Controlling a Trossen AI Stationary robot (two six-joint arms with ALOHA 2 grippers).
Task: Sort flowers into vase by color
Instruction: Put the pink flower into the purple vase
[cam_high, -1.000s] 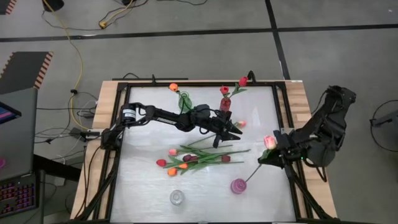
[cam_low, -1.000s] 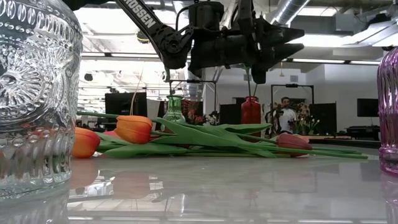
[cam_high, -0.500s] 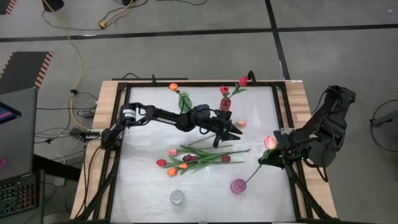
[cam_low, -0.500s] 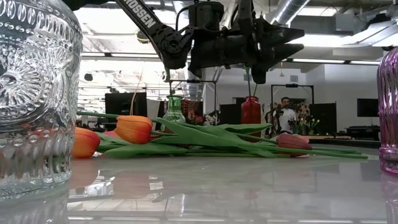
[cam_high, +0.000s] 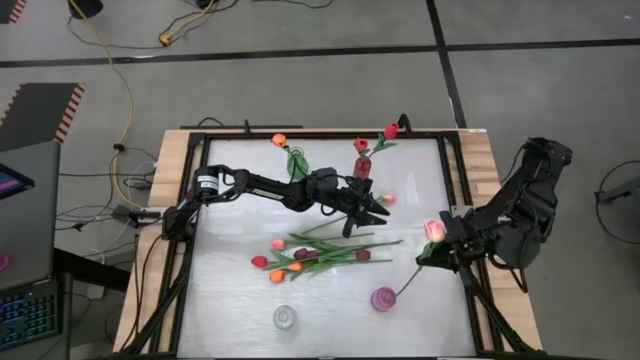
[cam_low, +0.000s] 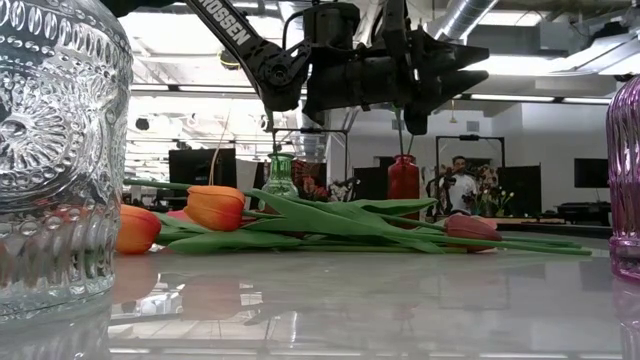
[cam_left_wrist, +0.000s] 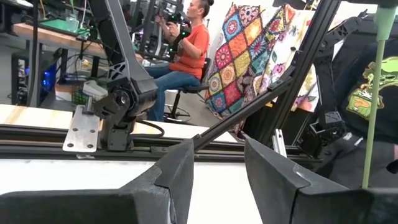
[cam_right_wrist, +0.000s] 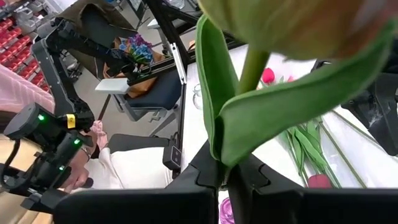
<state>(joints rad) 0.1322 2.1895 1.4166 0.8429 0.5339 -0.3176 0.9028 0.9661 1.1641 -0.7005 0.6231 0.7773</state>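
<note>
Several tulips (cam_high: 312, 254) lie in a heap mid-table, heads orange, red and pink. A green vase (cam_high: 297, 162) holds an orange tulip. Beside it a red vase (cam_high: 362, 166) holds two red ones. My left gripper (cam_high: 380, 210) hovers open above the table, right of the red vase, with nothing between its fingers (cam_left_wrist: 180, 168). My right gripper (cam_high: 442, 247) is shut on a pink tulip (cam_high: 433, 229) at the table's right side. That tulip's stem slants down to a pink vase (cam_high: 383, 298); whether its end is inside, I cannot tell. My right gripper pinches the pink tulip's stem and a leaf (cam_right_wrist: 219, 149) between its two fingers, a short way below the head. The head stands up beyond the fingertips. The long stem (cam_high: 410, 275) runs down toward the pink vase, clear of the table.
A clear glass vase (cam_high: 285, 317) stands near the table's front edge, left of the pink vase. A black frame (cam_high: 455, 180) runs round the tabletop. Cables lie on the floor to the left. People sit in the room beyond the table.
</note>
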